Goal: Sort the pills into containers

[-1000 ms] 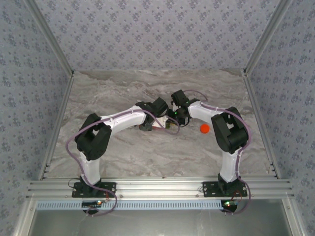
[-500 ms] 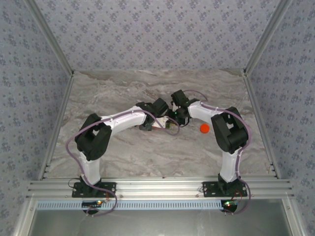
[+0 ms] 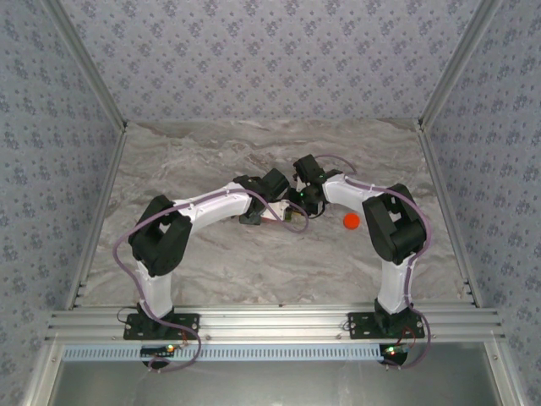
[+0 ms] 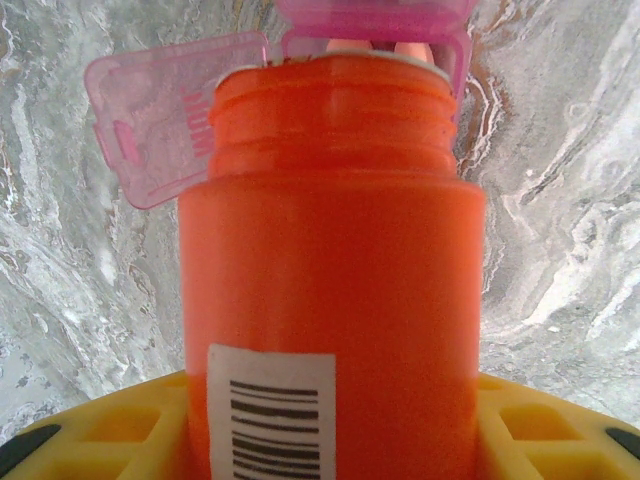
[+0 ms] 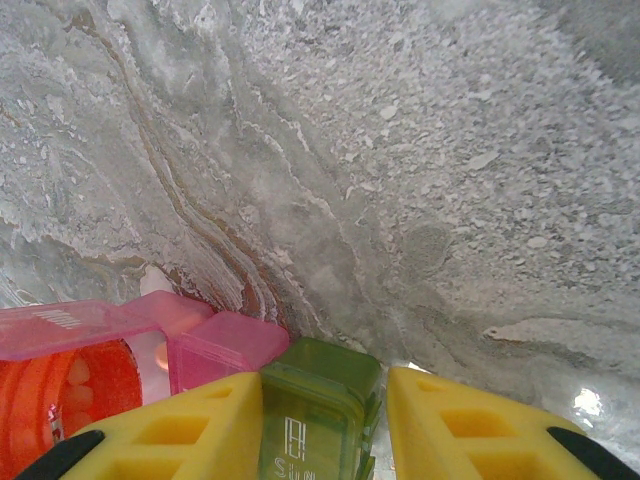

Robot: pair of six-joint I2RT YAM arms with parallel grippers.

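Containers: the containers (image 5: 290,380), a small joined box, lie mid-worktop (image 3: 211,262) where the two wrists meet.
Pink compartment (image 4: 375,20): open, with its lid (image 4: 160,120) flipped out sideways. Pale pills (image 4: 350,45) seem to lie inside.
Olive-green compartment (image 5: 315,410): looks lidded, and sits just beside the pink one.
Right tool (image 5: 325,425): clenched on the olive-green compartment, one yellow finger on each flank, bracing the box.
Orange bottle (image 4: 330,250): tipped over, with its uncapped mouth against the rim of the pink compartment. More pills show in its mouth in the right wrist view.
Left tool (image 4: 320,435): grasping the orange bottle around its body.
Orange-red round item (image 3: 351,221): likely the cap, on the worktop near the right arm.
Risk, spill: tilting further would probably send pills over the narrow rim onto the marble.
Risk, wrong sort: an uncontrolled pour could put every pill in the pink compartment.
Risk, shove: pressing the bottle forward may twist the tiny box out of the brace.
Change: none visible against a second ago; both arms and the cap sit alike.
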